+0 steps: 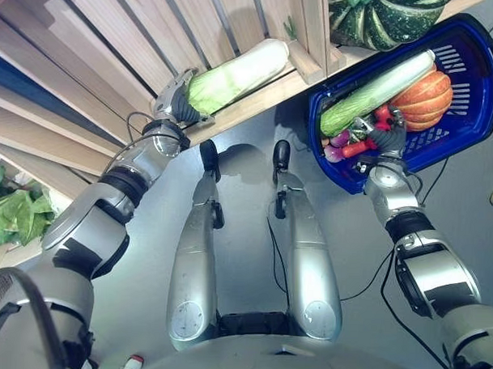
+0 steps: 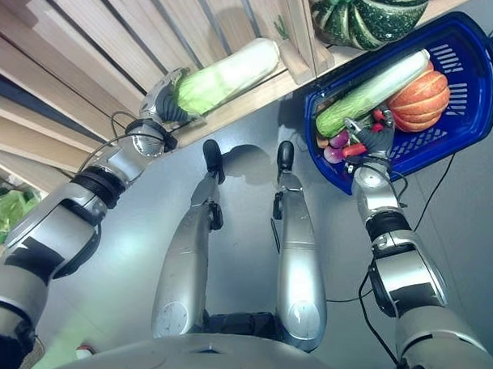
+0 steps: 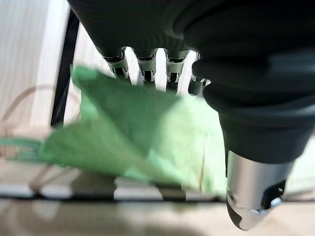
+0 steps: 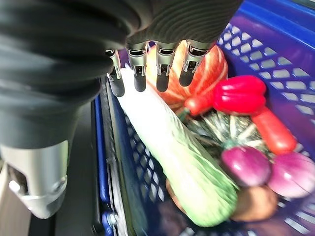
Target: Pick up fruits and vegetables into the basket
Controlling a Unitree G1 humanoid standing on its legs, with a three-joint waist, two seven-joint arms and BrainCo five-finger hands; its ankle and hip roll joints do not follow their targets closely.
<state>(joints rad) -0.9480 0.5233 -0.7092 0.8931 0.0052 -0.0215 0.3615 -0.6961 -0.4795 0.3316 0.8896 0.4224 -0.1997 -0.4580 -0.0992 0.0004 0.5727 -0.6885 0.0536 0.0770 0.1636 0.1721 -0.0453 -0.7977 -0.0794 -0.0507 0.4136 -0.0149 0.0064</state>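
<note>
Left hand (image 1: 178, 100) upper left of centre, fingers open round leafy end of cabbage (image 1: 238, 74) lying on wooden shelf (image 1: 257, 100). Right hand (image 1: 383, 137) upper right, open fingers over vegetables in blue basket (image 1: 476, 95); second cabbage (image 1: 371, 93), pumpkin (image 1: 424, 97) inside.

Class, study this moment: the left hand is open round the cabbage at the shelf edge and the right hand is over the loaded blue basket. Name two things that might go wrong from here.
1. The left hand is set to grip the long cabbage only at its leafy end, so it may tip or slip out.
2. The blue basket is tilted and already holds another cabbage, a pumpkin and red peppers; adding one more could push something over the rim.
</note>
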